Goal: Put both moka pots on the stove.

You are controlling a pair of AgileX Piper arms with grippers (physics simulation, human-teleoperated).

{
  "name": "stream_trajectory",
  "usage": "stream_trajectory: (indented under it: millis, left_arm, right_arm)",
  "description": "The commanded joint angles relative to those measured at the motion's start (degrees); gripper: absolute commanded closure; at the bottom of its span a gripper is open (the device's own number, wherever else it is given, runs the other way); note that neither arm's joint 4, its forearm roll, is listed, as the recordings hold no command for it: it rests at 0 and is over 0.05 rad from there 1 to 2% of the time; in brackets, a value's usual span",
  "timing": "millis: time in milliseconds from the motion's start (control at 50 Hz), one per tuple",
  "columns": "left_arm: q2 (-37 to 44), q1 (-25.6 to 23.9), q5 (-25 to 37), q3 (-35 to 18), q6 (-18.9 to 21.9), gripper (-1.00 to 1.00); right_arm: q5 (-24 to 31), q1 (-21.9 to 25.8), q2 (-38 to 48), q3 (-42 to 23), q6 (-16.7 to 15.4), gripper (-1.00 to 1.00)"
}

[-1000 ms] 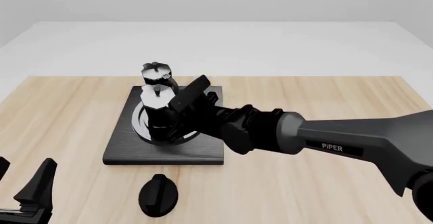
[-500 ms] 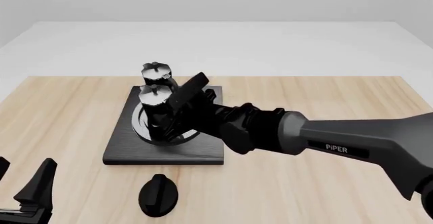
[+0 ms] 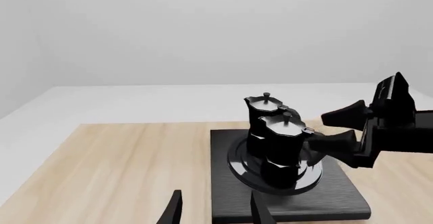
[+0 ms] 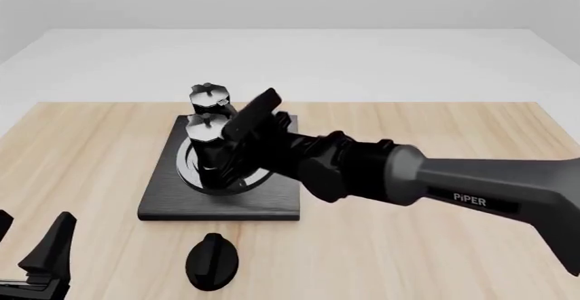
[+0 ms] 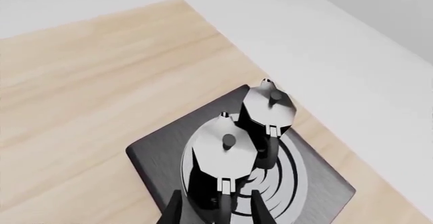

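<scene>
My right gripper (image 3: 331, 130) stands released, jaws spread, with the tips just beside the nearer of the moka pots (image 4: 209, 149) on its handle side. As far as I can tell nothing is clamped between them. The left gripper (image 4: 30, 240) hangs low at the near left corner of the table (image 4: 435, 151), also spread and holding nothing, well apart from the work. The nearer pot sits upright on the silver rings of the stove (image 4: 168, 201). The second pot (image 4: 210, 99) stands right behind it, close enough that they may be touching. Its base is hidden in the front view, but the right wrist camera suggests it rests on the outer rings toward the slab's far edge, so I judge both pots to be on the stove. Each pot has its long axis vertical, knob up, with the black side handle pointing towards my right arm. I expect them to be rigid, smooth-sided and fairly tall for their footprint, so easy to tip with a nudge. If I had to take hold again, I'd close across opposite facets low on the body, not on the lid or knob. A black oval knob (image 4: 211, 263) lies on the table just in front of the stove.
</scene>
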Motion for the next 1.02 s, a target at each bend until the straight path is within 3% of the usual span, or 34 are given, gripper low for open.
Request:
stream_trajectory:
  millis: [20,320,680,860,1020]
  left_arm:
    - [0.0,0.0,0.0,0.0,0.0,-1.0]
    - [0.0,0.01,0.0,0.0,0.01,-1.0]
    - [0.0,0.0,0.0,0.0,-0.01,-1.0]
    - [0.0,-0.01,-0.01,0.0,0.0,-1.0]
    - [0.0,0.0,0.0,0.0,-0.01,-1.0]
  right_arm:
    - [1.92,-0.22,-2.15,-0.13,-1.36,-1.0]
    - [5.63,-0.66,-7.27,-0.32,-3.3,-1.0]
    - [7.44,-0.64,-16.67,3.84,-5.83,-1.0]
    - [7.45,-0.2,-20.48,6.51,-5.14,-1.0]
    - [5.84,-0.84,-24.41,10.6,-2.67,-1.0]
